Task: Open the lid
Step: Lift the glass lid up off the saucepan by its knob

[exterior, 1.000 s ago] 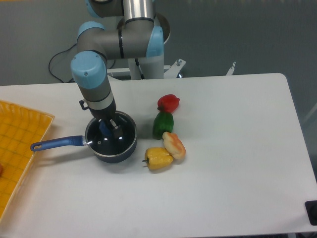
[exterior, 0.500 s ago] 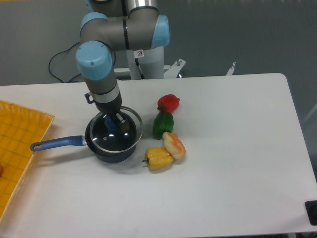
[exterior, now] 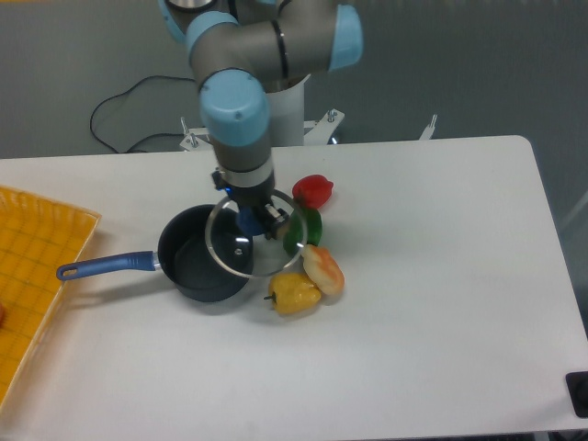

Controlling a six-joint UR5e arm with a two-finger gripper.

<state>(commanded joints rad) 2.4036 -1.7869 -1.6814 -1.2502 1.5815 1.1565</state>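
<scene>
Fixed camera view. The gripper (exterior: 256,220) was closed on the blue centre knob of the glass lid (exterior: 254,250), carrying it clear of the saucepan (exterior: 204,265). The lid hung in the air, tilted slightly, with its metal rim overlapping the pan's right-hand edge on one side and the green pepper (exterior: 302,231) on the other. The pan stood open, left of the table's middle, its long blue handle (exterior: 106,265) pointing toward the yellow tray (exterior: 37,276) at the table's left edge. Four vegetables lay in a cluster just right of the pan: a red pepper (exterior: 313,190) toward the rear edge, the green one in front of it, then an orange-and-cream piece (exterior: 323,268) and a yellow pepper (exterior: 294,293) nearest the front edge. The white table (exterior: 441,303) was bare toward its right edge.

Judged from this view, the lid was already off and the step in hand was carrying it away. To do it well, the grip on the knob should be kept firm and the lid level, carried high enough to pass over the peppers and lowered onto bare table well apart from them, so the rim does not catch a vegetable or swing.
</scene>
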